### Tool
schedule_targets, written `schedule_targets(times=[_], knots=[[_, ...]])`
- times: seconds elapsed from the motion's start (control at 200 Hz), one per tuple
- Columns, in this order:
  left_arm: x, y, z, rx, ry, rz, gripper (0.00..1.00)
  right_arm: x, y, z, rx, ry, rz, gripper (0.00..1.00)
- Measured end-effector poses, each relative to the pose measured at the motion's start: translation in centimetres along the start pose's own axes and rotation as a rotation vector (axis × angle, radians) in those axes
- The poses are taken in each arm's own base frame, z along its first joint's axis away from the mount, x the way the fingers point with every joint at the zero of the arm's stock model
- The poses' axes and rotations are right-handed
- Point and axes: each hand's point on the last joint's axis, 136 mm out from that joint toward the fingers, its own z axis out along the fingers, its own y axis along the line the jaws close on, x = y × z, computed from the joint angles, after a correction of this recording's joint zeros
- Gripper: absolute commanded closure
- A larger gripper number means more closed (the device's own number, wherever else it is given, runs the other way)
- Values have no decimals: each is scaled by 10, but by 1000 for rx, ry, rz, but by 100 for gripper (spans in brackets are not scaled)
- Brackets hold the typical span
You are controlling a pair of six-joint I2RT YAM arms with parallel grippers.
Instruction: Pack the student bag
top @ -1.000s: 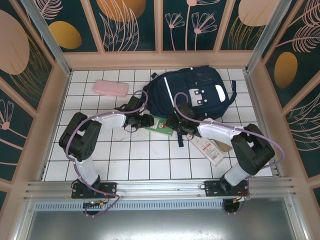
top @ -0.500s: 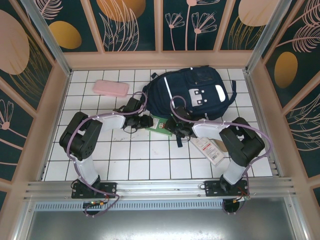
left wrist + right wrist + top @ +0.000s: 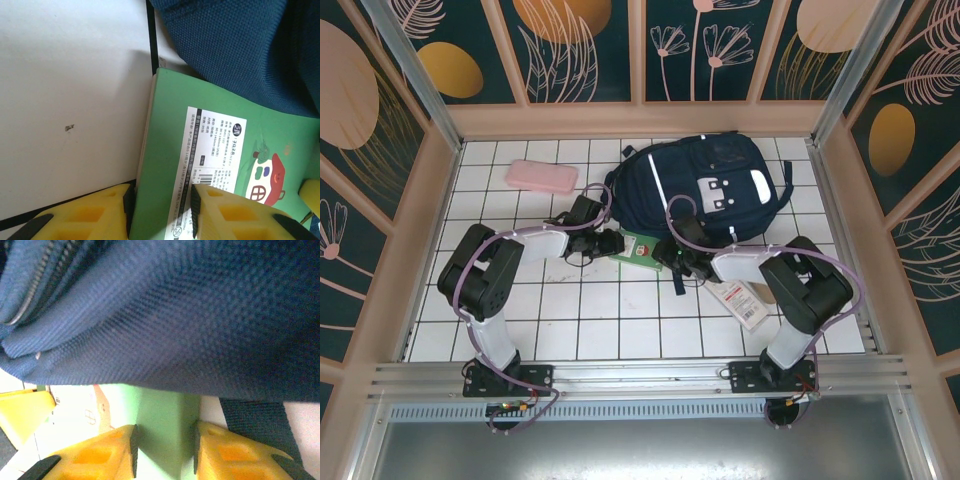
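The student bag [image 3: 705, 185] lies flat at the back middle of the tiled table, a navy backpack with its grey-white patch up. Its fabric also shows in the left wrist view [image 3: 240, 50] and the right wrist view [image 3: 175, 315]. A green notebook [image 3: 642, 250] lies against its near edge. My left gripper [image 3: 617, 243] comes at the notebook from the left. Its jaws stand apart, one pad at the notebook's [image 3: 170, 150] edge and the other over the cover. My right gripper [image 3: 670, 258] straddles the notebook's [image 3: 165, 410] right edge the same way, just under the bag's rim.
A pink pencil case [image 3: 541, 176] lies at the back left. A white packaged card [image 3: 740, 298] lies at the front right under the right arm. A dark bag strap [image 3: 255, 420] trails onto the tiles beside the right fingers. Walls line the back and sides of the table.
The right arm has moved down and settled over the notebook's right edge, and its jaws have narrowed. The left jaws have narrowed a little. The notebook and bag have not moved.
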Motion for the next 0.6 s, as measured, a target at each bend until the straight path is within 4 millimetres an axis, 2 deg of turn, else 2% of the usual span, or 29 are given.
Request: schedule_targets(times=[0.26, 0.6], knots=[[-2, 3, -1, -9, -7, -1, 63, -2, 17, -14, -86, -13, -17, 68], [-3, 4, -2, -13, -11, -4, 63, -4, 21, -13, -162, -15, -5, 68]])
